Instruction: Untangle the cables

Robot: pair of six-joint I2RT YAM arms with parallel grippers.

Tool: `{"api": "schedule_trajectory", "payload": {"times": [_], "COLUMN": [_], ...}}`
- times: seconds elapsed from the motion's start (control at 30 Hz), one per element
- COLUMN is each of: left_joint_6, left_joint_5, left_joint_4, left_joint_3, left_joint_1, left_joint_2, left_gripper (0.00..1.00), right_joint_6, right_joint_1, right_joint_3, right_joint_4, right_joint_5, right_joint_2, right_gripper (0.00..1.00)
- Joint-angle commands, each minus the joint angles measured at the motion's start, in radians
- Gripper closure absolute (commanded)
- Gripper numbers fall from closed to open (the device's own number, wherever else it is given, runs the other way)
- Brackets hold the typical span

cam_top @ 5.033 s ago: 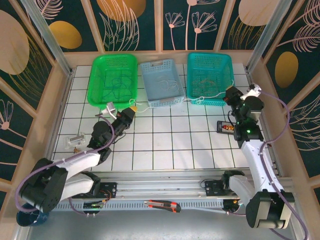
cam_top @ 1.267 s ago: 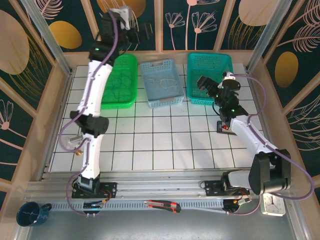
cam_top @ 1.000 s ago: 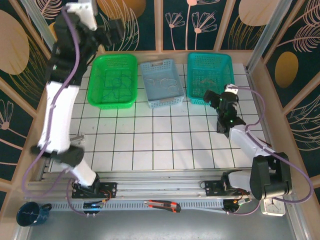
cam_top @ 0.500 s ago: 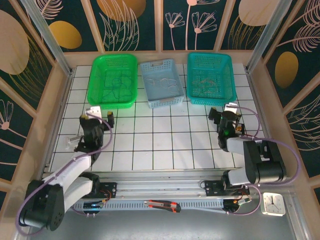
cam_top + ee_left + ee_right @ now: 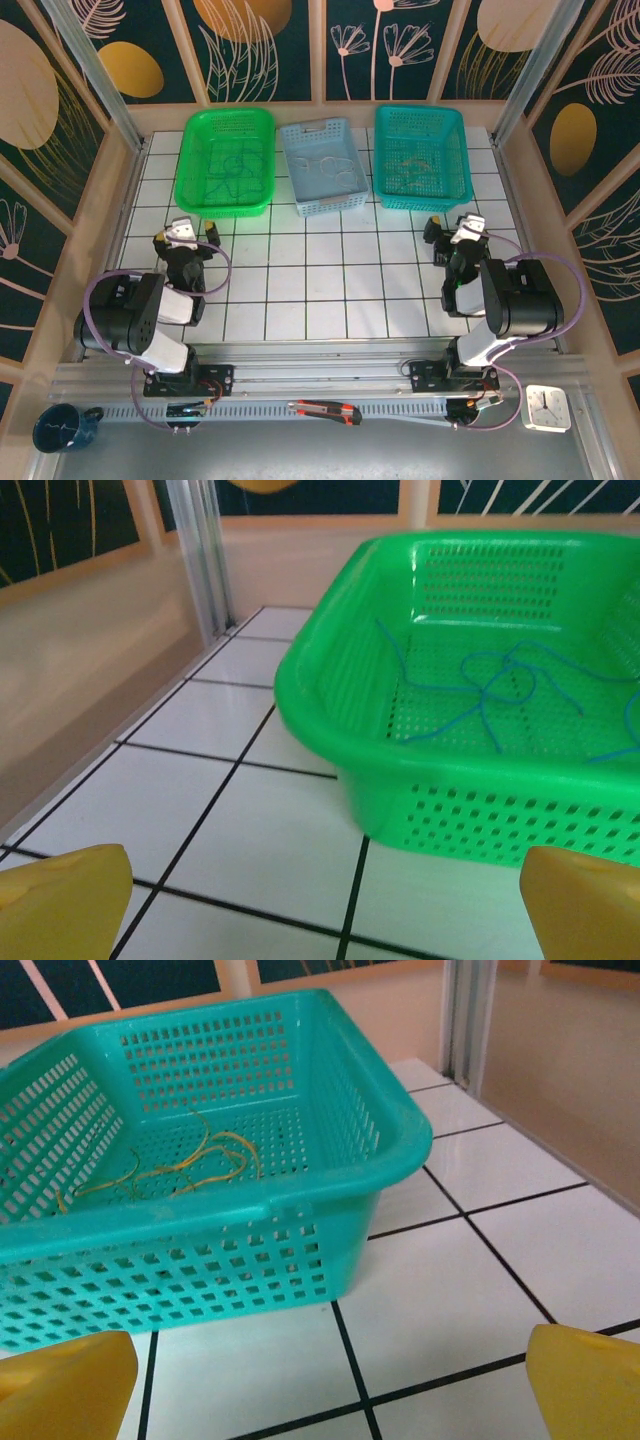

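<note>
A: Left gripper [image 5: 322, 902] and right gripper [image 5: 325, 1385] are both spread wide, holding nothing, low over the bench [image 5: 330, 270].
B: Risk?
A: Probably snagging. Thin wire could catch in the basket holes if regrabbed and drag the basket along.
B: Counts?
A: Three cables, one per basket: bluish cable [image 5: 480, 685] in green basket [image 5: 190, 160], white cable [image 5: 330, 172] in blue basket [image 5: 288, 170], yellow cable [image 5: 200, 1165] in teal basket [image 5: 381, 150]. Three baskets, two grippers.

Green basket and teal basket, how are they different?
The green basket is bright green; the teal basket is bluish-green. The green basket sits leftmost, the teal basket rightmost. The green basket holds a thin bluish cable; the teal basket holds a yellowish cable. Both are plastic, full of holes, and stand on the tiled table.
</note>
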Motion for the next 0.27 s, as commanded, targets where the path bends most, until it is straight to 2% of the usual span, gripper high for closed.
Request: {"api": "schedule_trajectory", "payload": {"times": [0.0,0.23], "left_joint_6": [-0.012,-0.035], "left_joint_5": [0.046,0.063], "left_joint_4": [0.075,0.028], "left_joint_3": [0.029,0.049], "left_joint_1": [0.015,0.038], "left_joint_2": [0.005,0.001], "left_gripper": [0.01,0.01], "right_joint_6": [-0.001,0.000], "right_joint_1": [0.003,0.000], "right_joint_3": [0.018,0.016], "right_joint_4": [0.057,0.064], "right_joint_5": [0.016,0.009], "right_joint_2": [0.001,0.001], "right_gripper": [0.01,0.01]}}
